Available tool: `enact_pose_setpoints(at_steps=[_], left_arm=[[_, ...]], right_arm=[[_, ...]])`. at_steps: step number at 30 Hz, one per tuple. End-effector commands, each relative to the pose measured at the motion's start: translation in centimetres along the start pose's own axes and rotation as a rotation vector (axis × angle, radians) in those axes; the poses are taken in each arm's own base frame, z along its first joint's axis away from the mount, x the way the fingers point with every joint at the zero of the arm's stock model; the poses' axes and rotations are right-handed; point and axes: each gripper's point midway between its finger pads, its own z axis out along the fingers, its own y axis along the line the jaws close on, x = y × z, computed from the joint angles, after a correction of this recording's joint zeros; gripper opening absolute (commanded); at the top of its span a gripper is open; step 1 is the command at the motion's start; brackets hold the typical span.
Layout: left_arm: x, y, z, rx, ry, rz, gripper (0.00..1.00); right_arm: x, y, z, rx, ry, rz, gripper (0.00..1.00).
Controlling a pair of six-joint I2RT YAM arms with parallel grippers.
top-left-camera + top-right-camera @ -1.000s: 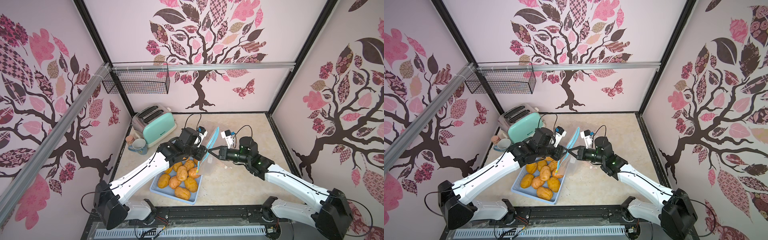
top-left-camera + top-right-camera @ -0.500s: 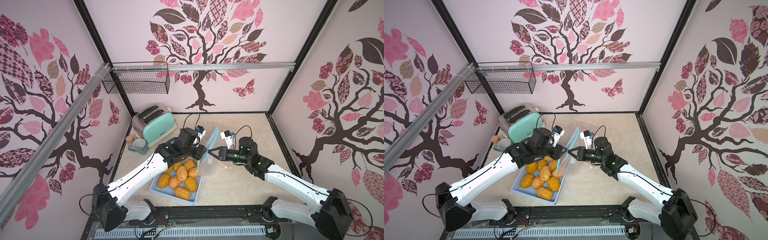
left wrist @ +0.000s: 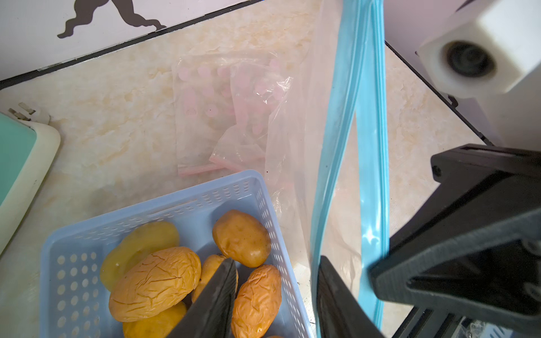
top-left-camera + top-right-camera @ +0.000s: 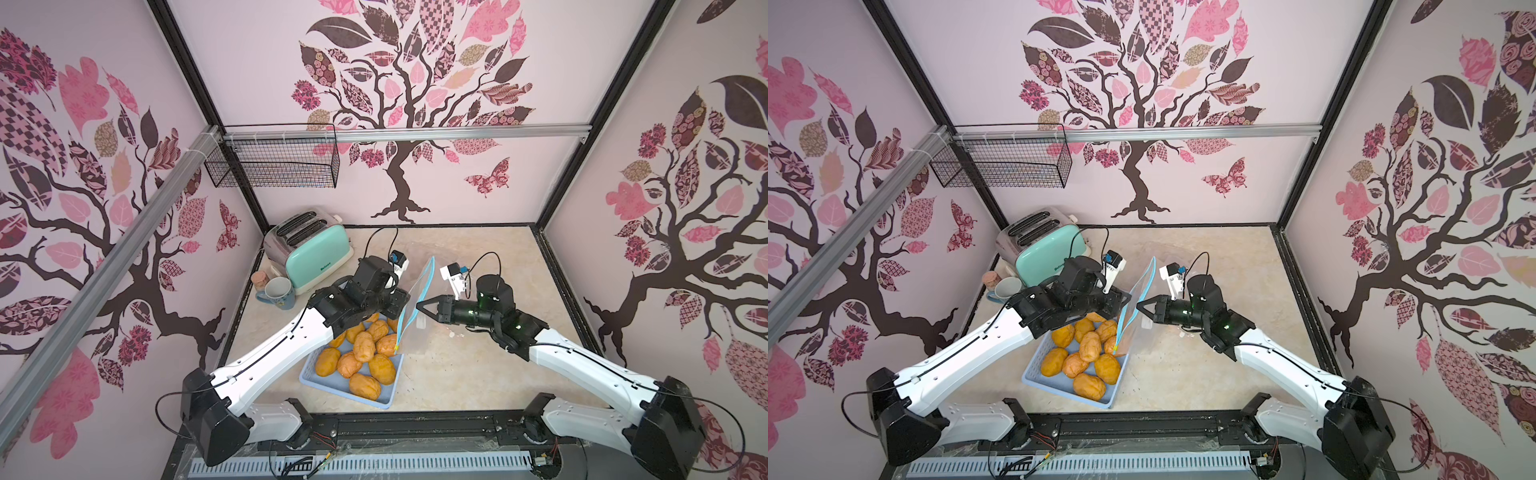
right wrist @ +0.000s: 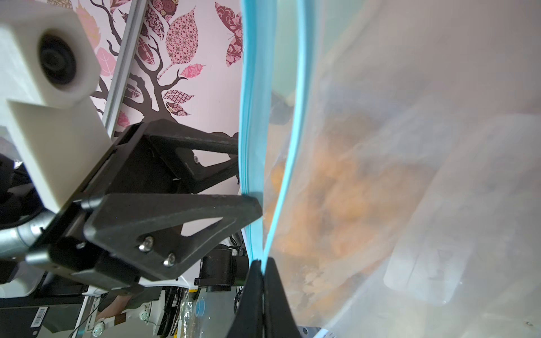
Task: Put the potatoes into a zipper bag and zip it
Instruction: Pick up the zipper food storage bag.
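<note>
Nearest the base: potatoes (image 4: 363, 353) all heaped in the blue basket (image 4: 328, 384), on the left arm's side; none in the bag so far as we could tell. Just above the basket's far end was the left claw (image 3: 276, 263) w/ jaws apart, gripping nothing. Near lip of the zipper bag (image 3: 371, 152) ran btwn its fingers, close against one. Opposite, the right claw (image 5: 262, 281) was pinched together on the bag's blue zip edge, holding the bag up on edge. Key relation: bag mouth lay directly btwn the two claws, zip line's long axis running steeply up and away from the base. Potatoes sat below and beside the left claw, so left arm was much the nearer. Our guess: left takes the lip, mouth gets pulled wide. Beyond: spare bags (image 3: 228, 96) flat on the table (image 4: 478, 374); mug (image 4: 278, 291) and toaster (image 4: 316, 257) at the table's left side
</note>
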Motion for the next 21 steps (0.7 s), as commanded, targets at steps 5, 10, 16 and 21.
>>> enact_pose_setpoints(at_steps=[5, 10, 16, 21], left_arm=[[1.2, 0.2, 1.0, -0.013, 0.046, -0.006, 0.45], [1.3, 0.3, 1.3, -0.018, 0.052, -0.019, 0.39], [1.1, -0.1, 1.2, 0.002, 0.052, -0.031, 0.18], [-0.3, 2.3, -1.1, -0.135, -0.018, -0.032, 0.0]], right_arm=[[-0.1, 1.3, -0.2, -0.036, 0.001, -0.023, 0.0], [0.1, 1.3, -0.2, -0.043, 0.008, -0.025, 0.0], [0.2, 1.3, -0.2, -0.043, 0.01, -0.027, 0.0], [-0.1, 1.8, -0.6, -0.029, 0.007, -0.06, 0.26]])
